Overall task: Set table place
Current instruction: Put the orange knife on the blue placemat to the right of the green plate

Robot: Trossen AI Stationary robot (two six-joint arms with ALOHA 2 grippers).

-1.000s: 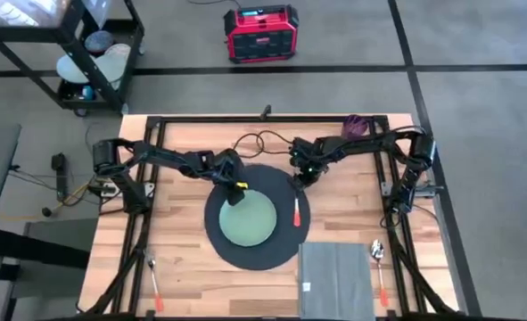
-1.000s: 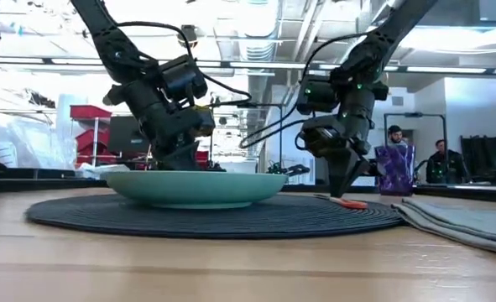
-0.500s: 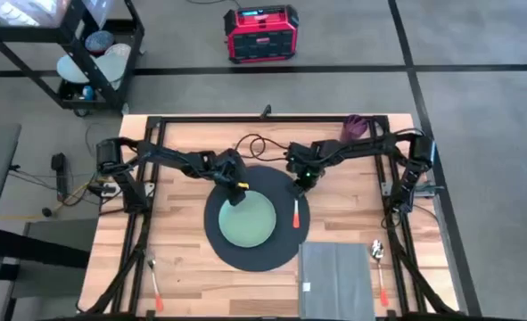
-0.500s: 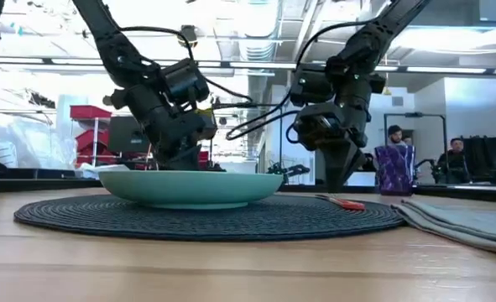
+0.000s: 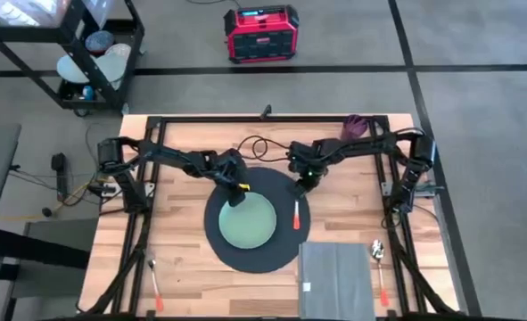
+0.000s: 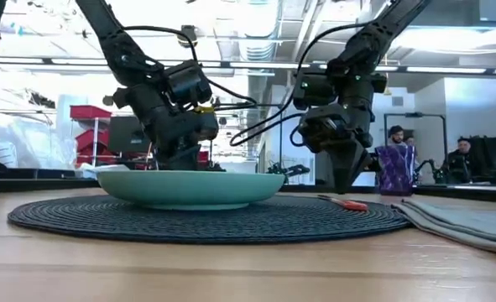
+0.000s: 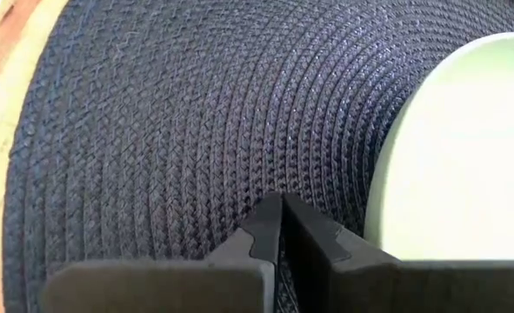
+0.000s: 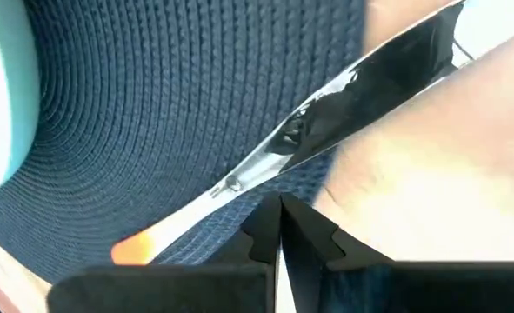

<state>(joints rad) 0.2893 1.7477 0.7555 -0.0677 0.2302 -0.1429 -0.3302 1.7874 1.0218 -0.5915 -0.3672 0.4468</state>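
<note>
The place, a round dark woven placemat (image 5: 276, 245), lies mid-table on the light-wood table (image 5: 183, 232). A pale green plate (image 5: 248, 223) sits on it. A knife (image 5: 297, 214) with an orange handle lies on the mat's right part, its blade (image 8: 361, 78) reaching over the far rim. My left gripper (image 5: 237, 193) is shut, its tips down on the mat's far-left part beside the plate. My right gripper (image 5: 300, 184) is shut at the mat's far-right rim, next to the blade. My left gripper sets its shut fingertips (image 7: 270, 228) down on the mat's weave (image 7: 196, 174), just outside the plate's rim (image 7: 387, 174). It slants down from the table's far left. My right gripper sets its shut fingertips (image 8: 270, 222) on the mat's far-right edge (image 8: 239, 209), where mat meets wood, slanting down from the far right beside the knife.
A grey folded napkin (image 5: 334, 278) lies at the near right, overlapping the mat's rim. A spoon (image 5: 378, 259) with an orange handle lies right of it, and a fork (image 5: 154, 283) lies near left. A purple object (image 5: 356, 126) sits at the far right, and a cable (image 5: 259, 143) loops at the far middle.
The placemat, with plate and knife on it, has slid a little toward the table's near edge and fills more of the low view. Both grippers have stayed shut on its far rim and moved with it. My right gripper swung slightly left, then back.
</note>
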